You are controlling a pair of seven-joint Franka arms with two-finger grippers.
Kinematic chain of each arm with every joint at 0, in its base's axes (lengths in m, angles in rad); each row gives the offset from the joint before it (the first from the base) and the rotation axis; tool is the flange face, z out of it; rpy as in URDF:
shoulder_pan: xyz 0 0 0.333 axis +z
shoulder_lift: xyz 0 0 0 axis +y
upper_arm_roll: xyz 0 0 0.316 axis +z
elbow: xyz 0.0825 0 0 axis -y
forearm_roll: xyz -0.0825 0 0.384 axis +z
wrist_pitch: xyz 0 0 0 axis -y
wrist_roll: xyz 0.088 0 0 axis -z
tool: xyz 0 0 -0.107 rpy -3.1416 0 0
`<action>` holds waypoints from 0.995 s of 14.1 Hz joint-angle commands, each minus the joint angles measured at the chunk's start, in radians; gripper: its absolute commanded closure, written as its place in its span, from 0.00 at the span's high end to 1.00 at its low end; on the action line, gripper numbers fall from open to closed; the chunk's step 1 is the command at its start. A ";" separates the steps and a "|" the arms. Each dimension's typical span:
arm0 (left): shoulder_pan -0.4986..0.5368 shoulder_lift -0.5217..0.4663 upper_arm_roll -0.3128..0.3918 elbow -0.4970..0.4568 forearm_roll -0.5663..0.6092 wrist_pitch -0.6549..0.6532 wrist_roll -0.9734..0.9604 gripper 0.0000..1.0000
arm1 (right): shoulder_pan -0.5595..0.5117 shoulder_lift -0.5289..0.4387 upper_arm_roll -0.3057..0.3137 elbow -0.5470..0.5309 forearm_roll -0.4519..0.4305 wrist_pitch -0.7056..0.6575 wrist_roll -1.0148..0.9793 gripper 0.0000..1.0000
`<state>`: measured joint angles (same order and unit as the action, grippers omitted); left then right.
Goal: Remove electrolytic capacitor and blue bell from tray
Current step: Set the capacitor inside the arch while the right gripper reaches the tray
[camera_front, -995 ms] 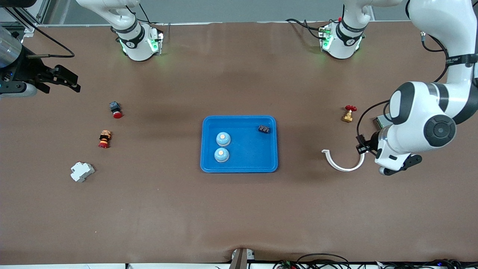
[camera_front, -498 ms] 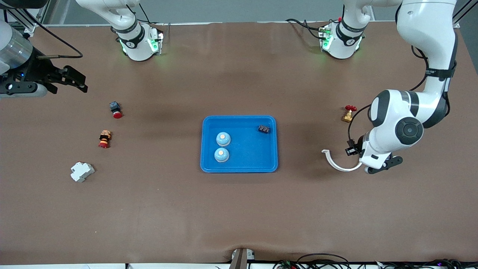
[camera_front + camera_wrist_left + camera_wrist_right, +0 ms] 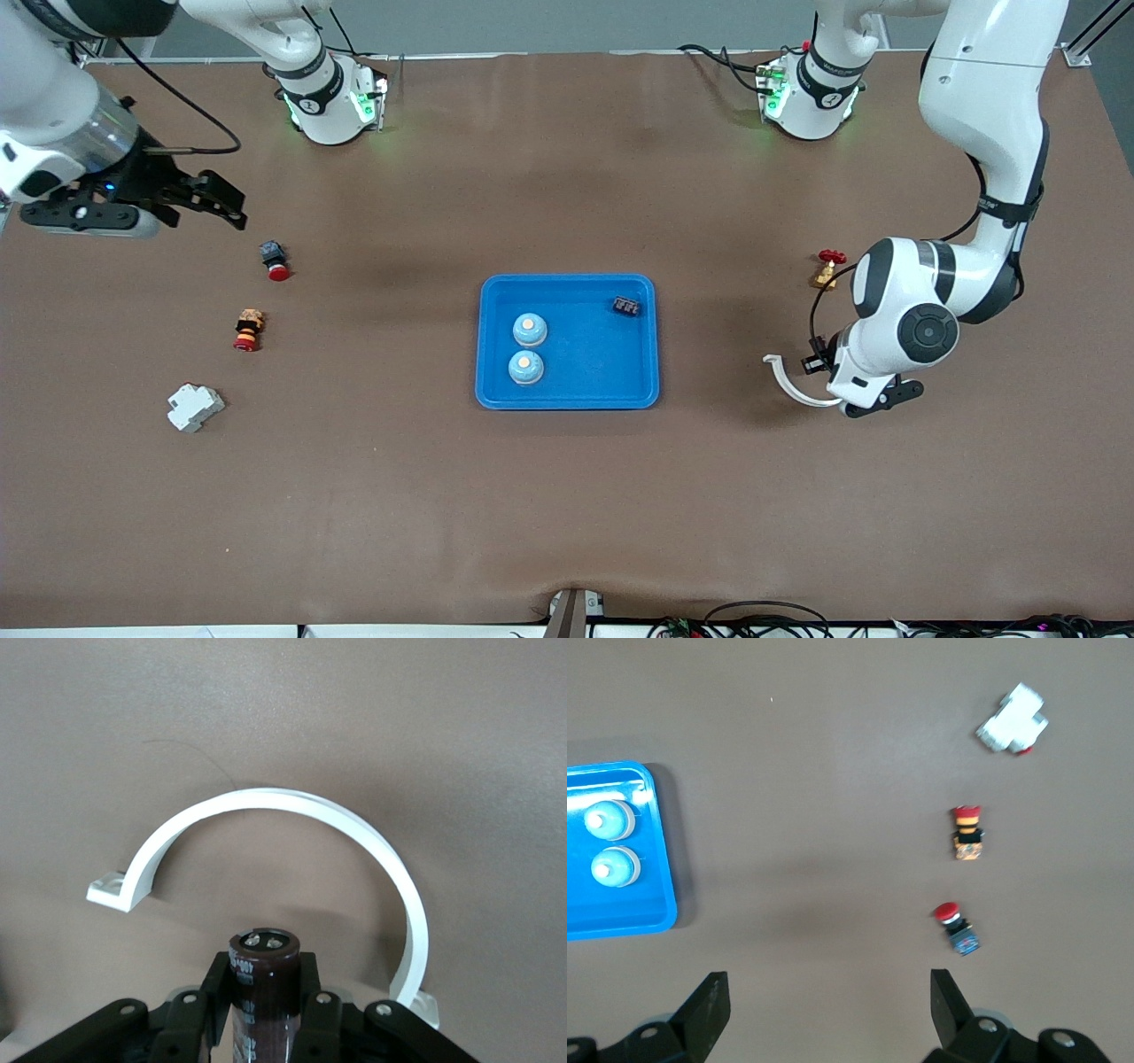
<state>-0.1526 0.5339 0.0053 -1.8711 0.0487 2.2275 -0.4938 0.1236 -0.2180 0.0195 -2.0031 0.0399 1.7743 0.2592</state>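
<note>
My left gripper (image 3: 264, 981) is shut on a dark brown capacitor (image 3: 264, 1001) that stands upright between the fingers. In the front view this gripper (image 3: 873, 405) hangs over one end of a white curved clamp (image 3: 802, 383), and the hand hides the capacitor. Two light blue bells (image 3: 530, 330) (image 3: 525, 367) stand in the blue tray (image 3: 567, 400) at the table's middle. They also show in the right wrist view (image 3: 607, 820) (image 3: 613, 865). My right gripper (image 3: 226, 202) is open and empty, up near the right arm's end of the table. Its jaws (image 3: 828, 1001) are spread wide.
A small black part (image 3: 627, 307) lies in the tray's corner. A brass valve with a red handle (image 3: 827, 269) stands near the clamp (image 3: 283, 815). A red push button (image 3: 275, 259), a second red button (image 3: 249, 330) and a white breaker (image 3: 195, 407) lie below my right gripper.
My left arm has lowered the capacitor toward the table, over the clamp's end. My right arm has moved in from the table's edge toward the red push button.
</note>
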 commanded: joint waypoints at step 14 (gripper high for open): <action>-0.007 0.041 0.001 -0.025 0.026 0.103 -0.011 0.05 | 0.433 0.300 -0.004 -0.263 -0.026 0.666 0.903 1.00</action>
<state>-0.1580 0.5828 0.0051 -1.8764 0.0492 2.3117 -0.4938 0.5286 -0.0040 0.0268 -2.2790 0.0344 2.3627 1.0795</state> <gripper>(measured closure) 0.661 0.000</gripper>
